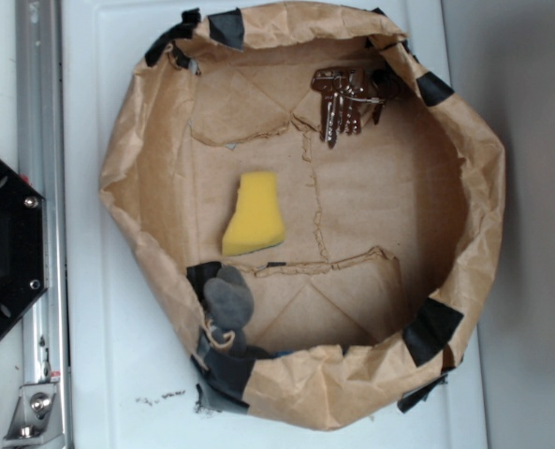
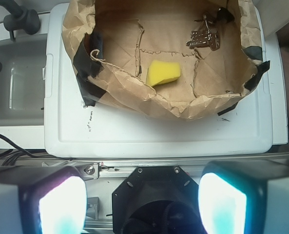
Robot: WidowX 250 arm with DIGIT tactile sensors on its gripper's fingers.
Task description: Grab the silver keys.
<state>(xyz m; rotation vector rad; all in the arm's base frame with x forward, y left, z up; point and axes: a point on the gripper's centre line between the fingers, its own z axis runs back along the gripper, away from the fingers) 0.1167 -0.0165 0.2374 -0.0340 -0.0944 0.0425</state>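
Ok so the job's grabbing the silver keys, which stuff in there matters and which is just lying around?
Belongs to the job:
silver keys, near the paper bin's right-hand wall
gripper, fingers wide apart, nothing between them

Just lying about:
yellow sponge
dark grey discs
brown paper bin

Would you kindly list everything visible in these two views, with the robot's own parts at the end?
silver keys: one bunch, silver-grey, on the bin floor by the wall on the robot's right.
sponge wedge: one, yellow, middle of the bin floor.
round discs: a few, dark grey, against the bin wall on the robot's left.
paper bin: one, brown with black tape, on the white board.
white board: one, under the bin.
grey tub: one, beside the board.
pincer: one, both fingers at the wrist view's bottom, apart, holding nothing.
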